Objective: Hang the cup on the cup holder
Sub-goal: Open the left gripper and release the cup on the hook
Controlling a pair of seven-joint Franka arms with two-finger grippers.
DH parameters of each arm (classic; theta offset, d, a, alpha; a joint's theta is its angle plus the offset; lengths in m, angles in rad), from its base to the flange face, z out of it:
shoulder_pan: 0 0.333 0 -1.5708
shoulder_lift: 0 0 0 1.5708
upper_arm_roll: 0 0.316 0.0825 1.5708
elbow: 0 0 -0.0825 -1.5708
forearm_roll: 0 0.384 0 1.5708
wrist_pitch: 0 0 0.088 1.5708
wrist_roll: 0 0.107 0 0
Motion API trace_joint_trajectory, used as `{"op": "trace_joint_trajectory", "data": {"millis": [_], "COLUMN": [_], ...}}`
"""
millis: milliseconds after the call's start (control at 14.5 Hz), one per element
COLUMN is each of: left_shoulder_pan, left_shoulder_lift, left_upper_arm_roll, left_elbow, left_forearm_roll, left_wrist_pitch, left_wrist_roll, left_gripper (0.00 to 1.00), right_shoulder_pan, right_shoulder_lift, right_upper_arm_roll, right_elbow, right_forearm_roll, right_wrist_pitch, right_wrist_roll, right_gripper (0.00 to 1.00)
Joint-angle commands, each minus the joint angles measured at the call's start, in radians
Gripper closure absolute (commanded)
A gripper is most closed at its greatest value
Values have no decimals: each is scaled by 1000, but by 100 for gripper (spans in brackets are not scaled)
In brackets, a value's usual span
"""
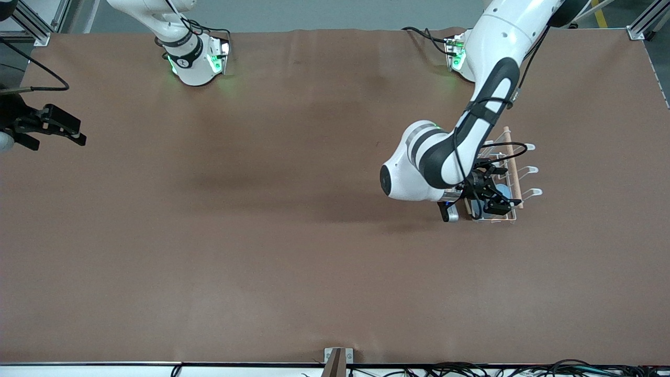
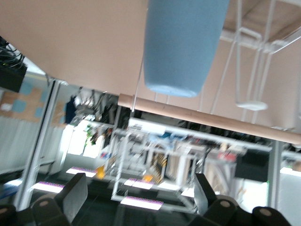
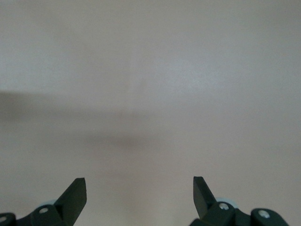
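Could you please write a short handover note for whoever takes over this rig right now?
Left gripper: open, at the cup holder, toward the left arm's end of the table, holding nothing.
Right gripper: open, holding nothing, waiting over the right arm's end of the table.
Cup: at the holder, apparently on a prong, free of the open fingers.
Done: cup seemingly hung and released.
Left: confirm it sits securely, then withdraw the left arm.

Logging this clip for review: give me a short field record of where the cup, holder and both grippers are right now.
cup: on the holder, apart from the gripper fingers
holder: on the table, toward the left arm's end
left gripper: open, at the holder by the cup, holding nothing
right gripper: open, empty, over bare table at the right arm's end; arm waits
table: brown
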Motion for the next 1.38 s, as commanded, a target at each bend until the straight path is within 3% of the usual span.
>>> {"op": "trace_joint_trajectory", "data": {"millis": [0, 138, 414, 621, 759, 966, 1103, 1310], "left_shoulder_pan": [60, 111, 104, 107, 116, 151, 177, 307], "left_shoulder_lift": [-61, -89, -89, -115, -165, -190, -234, -305], "left_upper_arm_roll": [10, 0, -4, -27, -21, -26, -17, -23], "left_elbow": [112, 164, 264, 303, 303, 301, 301, 294], "left_forearm_roll": [-188, -261, -272, -325, -405, -514, -641, -851], "left_wrist_pitch": [4, 4, 12, 117, 246, 300, 306, 306], "left_wrist_roll": [-54, -82, -193, -275, -330, -570, -649, -680], "left_gripper": [0, 0, 0, 0, 0, 0, 0, 0], "right_shoulder_pan": [-15, -15, -15, -15, -15, -15, -15, -15], "right_shoulder_lift": [-10, -8, -7, -7, -7, -7, -7, -5], "right_upper_arm_roll": [11, 11, 13, 11, 11, 11, 11, 11], "right_elbow": [-11, -11, -11, -11, -11, -9, -9, -9], "right_forearm_roll": [-14, -14, -13, -13, -13, -13, -13, -13], "right_wrist_pitch": [-6, -4, -6, -3, -3, -1, -1, -1], "right_wrist_roll": [13, 13, 13, 13, 13, 13, 13, 13], "right_gripper": [0, 0, 0, 0, 0, 0, 0, 0]}}
